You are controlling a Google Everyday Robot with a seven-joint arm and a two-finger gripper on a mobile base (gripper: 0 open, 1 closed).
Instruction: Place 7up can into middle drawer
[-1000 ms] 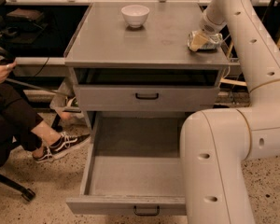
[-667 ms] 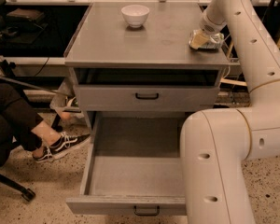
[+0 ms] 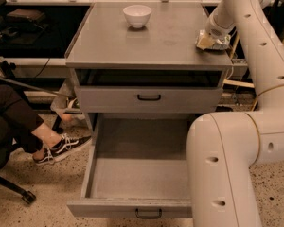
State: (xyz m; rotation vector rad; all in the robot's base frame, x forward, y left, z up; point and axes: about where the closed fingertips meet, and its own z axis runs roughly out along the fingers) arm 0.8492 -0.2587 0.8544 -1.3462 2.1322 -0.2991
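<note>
My gripper (image 3: pixel 211 39) is down on the right edge of the grey cabinet's top (image 3: pixel 156 41), at the end of my white arm. The 7up can (image 3: pixel 222 43) is only partly hidden under it; much of its silver-green body shows around the gripper's fingers. The middle drawer (image 3: pixel 132 208), the lowest and deepest one, is pulled wide open toward me. It is a bare grey tray with a small black handle (image 3: pixel 148 214) on its front. The gripper is far above and behind this drawer.
A white bowl (image 3: pixel 137 15) stands at the back of the cabinet top. The shallower drawer (image 3: pixel 149 98) above is pushed in. My thick white arm link (image 3: pixel 227 174) covers the open drawer's right side. A seated person's leg and shoe (image 3: pixel 61 145) are at the left.
A person's hand at the left edge has drawn back out of view. The gripper has stayed on the cabinet top's right edge.
</note>
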